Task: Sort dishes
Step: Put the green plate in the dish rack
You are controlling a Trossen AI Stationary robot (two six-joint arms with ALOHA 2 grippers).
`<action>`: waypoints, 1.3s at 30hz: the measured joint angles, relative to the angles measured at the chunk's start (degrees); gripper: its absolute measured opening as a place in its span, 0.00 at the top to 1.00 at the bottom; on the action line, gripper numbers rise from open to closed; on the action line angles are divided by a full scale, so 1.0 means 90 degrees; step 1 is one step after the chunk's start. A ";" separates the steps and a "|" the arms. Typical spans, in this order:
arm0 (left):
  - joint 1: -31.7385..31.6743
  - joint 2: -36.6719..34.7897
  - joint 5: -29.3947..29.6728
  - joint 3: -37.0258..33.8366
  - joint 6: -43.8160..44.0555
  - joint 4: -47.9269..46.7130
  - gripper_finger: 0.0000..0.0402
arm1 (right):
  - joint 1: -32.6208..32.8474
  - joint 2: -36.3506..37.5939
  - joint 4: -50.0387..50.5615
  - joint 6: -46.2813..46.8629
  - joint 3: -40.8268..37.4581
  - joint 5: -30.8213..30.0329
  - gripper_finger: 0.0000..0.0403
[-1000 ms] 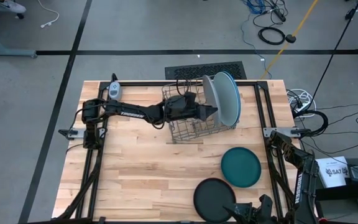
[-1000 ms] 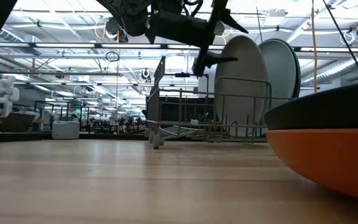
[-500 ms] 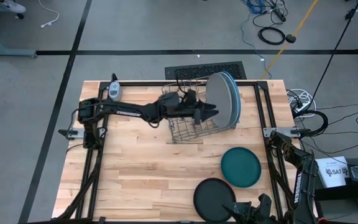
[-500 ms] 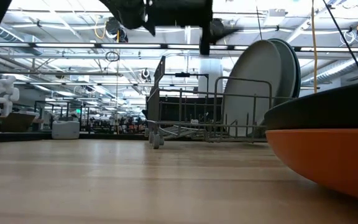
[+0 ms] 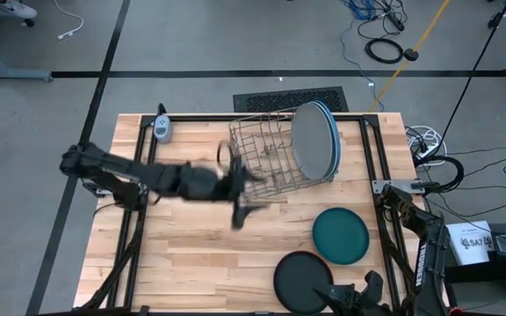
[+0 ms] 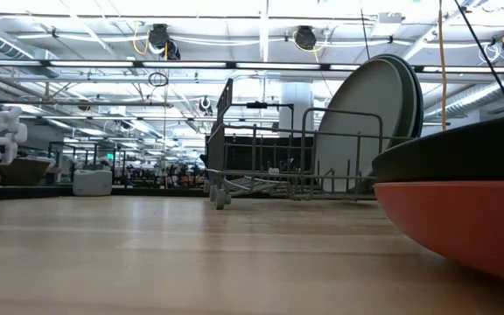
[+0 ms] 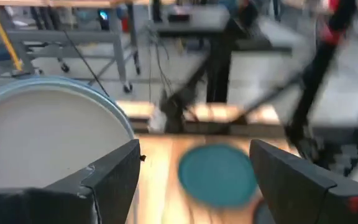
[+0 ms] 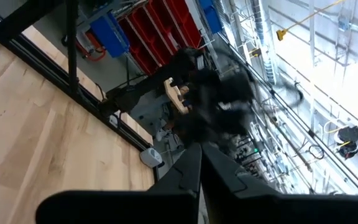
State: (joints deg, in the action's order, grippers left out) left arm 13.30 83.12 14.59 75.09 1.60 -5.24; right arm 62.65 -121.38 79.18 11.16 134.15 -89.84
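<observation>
Nearest my right gripper (image 5: 351, 301), fingers pressed together and empty at the table's near edge: one round flat black plate (image 5: 303, 281) stacked on an orange plate (image 6: 471, 232). Beyond, a dark teal plate (image 5: 341, 234) flat on the wooden table (image 5: 183, 254). Mid-table, my left gripper (image 5: 238, 213), spread, empty. Farthest, a large pale blue plate (image 5: 313, 140) and a mid-blue plate (image 5: 331, 139) upright in the grey wire dish rack (image 5: 266, 162).
</observation>
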 joint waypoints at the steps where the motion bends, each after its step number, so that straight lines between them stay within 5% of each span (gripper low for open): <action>1: 0.0254 0.0004 0.0102 -0.0002 -0.0124 -0.0213 0.26 | -0.0035 0.0000 -0.0001 0.0018 0.0000 0.0014 1.00; 10: 0.1483 0.1562 0.0206 -0.0063 -0.1026 -0.1323 0.28 | -0.0530 0.0002 -0.0018 -0.0012 0.0002 0.0031 1.00; 18: 0.1836 0.2695 0.0204 0.0014 -0.2807 -0.0613 0.46 | -0.0954 0.0002 -0.0361 -0.0408 0.0002 0.0492 1.00; 25: 0.1785 0.3003 0.0096 0.0432 -0.2726 -0.0568 0.59 | -0.1056 0.0002 -0.0535 -0.0364 0.0002 0.0889 1.00; 29: 0.1744 0.3008 0.0651 0.0562 -0.2610 -0.0517 0.62 | -0.1111 0.0096 -0.0484 0.0745 0.0002 0.2199 1.00; 33: 0.1756 0.2828 0.1543 0.0629 -0.2255 -0.1018 0.63 | -0.1305 0.0144 0.0226 0.3106 -0.0012 0.3700 1.00; 39: 0.1838 0.2195 0.1618 0.0631 -0.1413 -0.2447 0.63 | -0.1328 -0.0073 0.1162 0.6237 -0.0682 0.5407 0.91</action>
State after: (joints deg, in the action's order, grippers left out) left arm 29.85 102.87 29.15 80.77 -11.12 -27.26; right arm 50.70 -122.04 89.63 67.29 128.01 -41.18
